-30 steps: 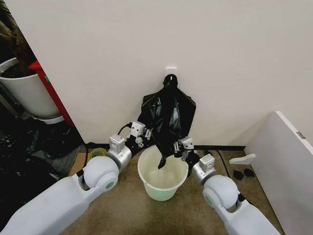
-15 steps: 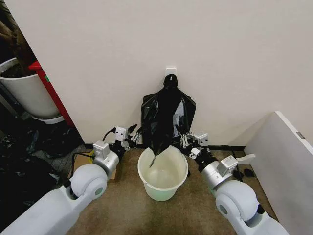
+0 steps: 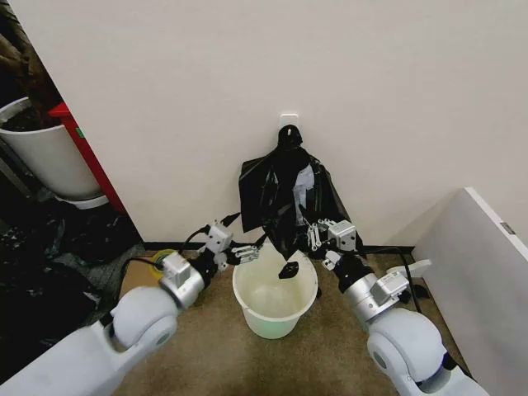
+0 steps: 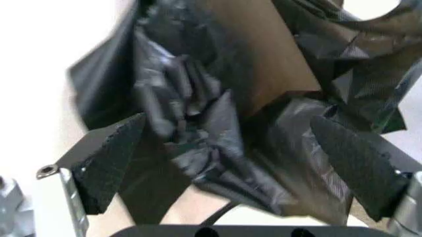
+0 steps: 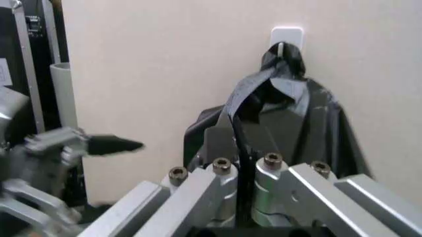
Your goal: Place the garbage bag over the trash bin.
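Head view: left gripper (image 3: 245,252) sits at the trash bin's (image 3: 275,318) left rim, jaws spread wide with garbage bag (image 3: 285,216) film between them, unpinched. Right gripper (image 3: 315,238), jaws closed, pinches the bag above the bin's right rim.

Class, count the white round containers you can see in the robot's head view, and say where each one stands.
2. The trash bin stands on the floor between the two arms, below the hanging black bags. A larger white plant pot stands far left, partly cut off. Others may be hidden.
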Robot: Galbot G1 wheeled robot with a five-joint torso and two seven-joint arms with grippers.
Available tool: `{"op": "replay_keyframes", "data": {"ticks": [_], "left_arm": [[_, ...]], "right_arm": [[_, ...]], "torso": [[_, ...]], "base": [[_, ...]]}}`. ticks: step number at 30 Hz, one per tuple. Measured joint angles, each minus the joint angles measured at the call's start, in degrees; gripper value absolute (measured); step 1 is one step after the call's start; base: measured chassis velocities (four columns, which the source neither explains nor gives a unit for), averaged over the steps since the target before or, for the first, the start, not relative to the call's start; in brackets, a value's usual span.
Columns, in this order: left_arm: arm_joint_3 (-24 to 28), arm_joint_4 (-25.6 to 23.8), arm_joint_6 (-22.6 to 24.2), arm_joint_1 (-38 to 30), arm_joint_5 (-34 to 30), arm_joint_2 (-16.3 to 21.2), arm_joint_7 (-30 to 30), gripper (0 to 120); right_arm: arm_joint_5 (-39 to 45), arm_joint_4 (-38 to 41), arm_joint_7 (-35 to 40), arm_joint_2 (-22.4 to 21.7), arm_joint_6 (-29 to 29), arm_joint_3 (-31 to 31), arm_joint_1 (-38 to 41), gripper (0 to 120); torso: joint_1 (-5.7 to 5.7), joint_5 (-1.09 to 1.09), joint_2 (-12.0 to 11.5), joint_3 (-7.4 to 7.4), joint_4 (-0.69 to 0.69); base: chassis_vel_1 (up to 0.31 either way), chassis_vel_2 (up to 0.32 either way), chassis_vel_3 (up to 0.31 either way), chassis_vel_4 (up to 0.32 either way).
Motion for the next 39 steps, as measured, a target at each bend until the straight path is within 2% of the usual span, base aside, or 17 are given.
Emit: {"op": "replay_keyframes", "data": {"ticks": [1,2,5,9,18,22,23,26,27,32,33,36,38,39], "left_arm": [[2.91,1.82,0.18,-3.36,-0.17,-1.14,0.01,100],[2.91,1.82,0.18,-3.36,-0.17,-1.14,0.01,100],[8.46,5.20,0.51,-9.31,-0.64,-3.39,-0.74,100],[12.59,7.29,1.26,-13.30,-1.28,-4.29,-1.44,100],[17.45,10.97,2.87,-18.48,-3.09,-6.68,-3.84,94],[18.50,11.44,5.15,-19.96,-4.54,-7.34,-6.72,81],[18.50,11.44,5.15,-19.96,-4.54,-7.34,-6.72,81],[18.84,11.35,7.08,-20.29,-5.74,-7.67,-9.06,65],[18.84,11.35,7.08,-20.29,-5.74,-7.67,-9.06,65],[18.87,12.18,8.12,-20.72,-7.80,-8.93,-11.44,43],[18.87,12.18,8.12,-20.72,-7.80,-8.93,-11.44,43],[18.79,12.25,9.11,-20.94,-9.11,-9.24,-12.62,29],[18.78,12.24,9.32,-20.96,-9.36,-9.25,-12.88,27],[18.75,12.20,9.50,-20.98,-9.60,-9.25,-13.08,23]], "right_arm": [[-0.15,0.26,-0.11,-0.02,0.10,0.34,-0.29,0],[-0.15,0.26,-0.11,-0.02,0.10,0.34,-0.29,0],[-0.38,0.48,-0.23,0.00,0.27,0.92,-0.64,0],[-0.51,0.69,-0.34,0.03,0.47,1.61,-0.95,0],[-0.57,0.71,-0.44,0.02,0.63,2.32,-0.83,0],[-0.69,0.70,-0.46,-0.01,0.71,2.57,-1.00,0],[-0.69,0.70,-0.46,-0.01,0.71,2.57,-1.00,0],[-0.65,0.83,-0.46,0.00,0.73,2.89,-1.01,0],[-0.65,0.83,-0.46,0.00,0.73,2.89,-1.01,0],[-0.65,1.17,-0.46,0.04,0.79,3.13,-1.33,0],[-0.65,1.17,-0.46,0.04,0.79,3.13,-1.33,0],[-0.80,1.28,-0.46,0.04,0.99,3.21,-1.67,0],[-0.81,1.30,-0.46,0.04,1.03,3.26,-1.69,0],[-0.81,1.32,-0.46,0.03,1.06,3.30,-1.70,0]], "torso": [[0.00,-0.01,0.00,0.00,0.00],[0.00,-0.01,0.00,0.00,0.00],[0.00,-0.01,0.00,0.01,-0.02],[0.00,0.00,0.00,0.00,0.00],[0.00,0.00,0.00,0.00,0.00],[0.00,0.01,0.00,0.00,0.00],[0.00,0.01,0.00,0.00,0.00],[0.00,0.00,0.00,0.00,0.01],[0.00,0.00,0.00,0.00,0.01],[0.00,-0.01,0.00,0.00,0.01],[0.00,-0.01,0.00,0.00,0.01],[0.00,0.00,0.00,0.00,0.00],[0.00,0.00,0.00,0.00,0.00],[0.00,0.00,0.00,0.00,0.00]], "base": [[0.000,0.000,0.000,0.000],[0.000,0.000,0.000,0.000],[0.000,0.000,0.000,0.000],[0.000,0.000,0.000,0.000],[0.000,0.000,0.000,0.000],[0.000,0.000,0.000,0.000],[0.000,0.000,0.000,0.000],[0.000,0.000,0.000,0.000],[0.000,0.000,0.000,0.000],[0.000,0.000,0.000,0.000],[0.000,0.000,0.000,0.000],[0.000,0.000,0.000,0.000],[0.000,0.000,0.000,0.000],[0.000,0.000,0.000,0.000]]}}
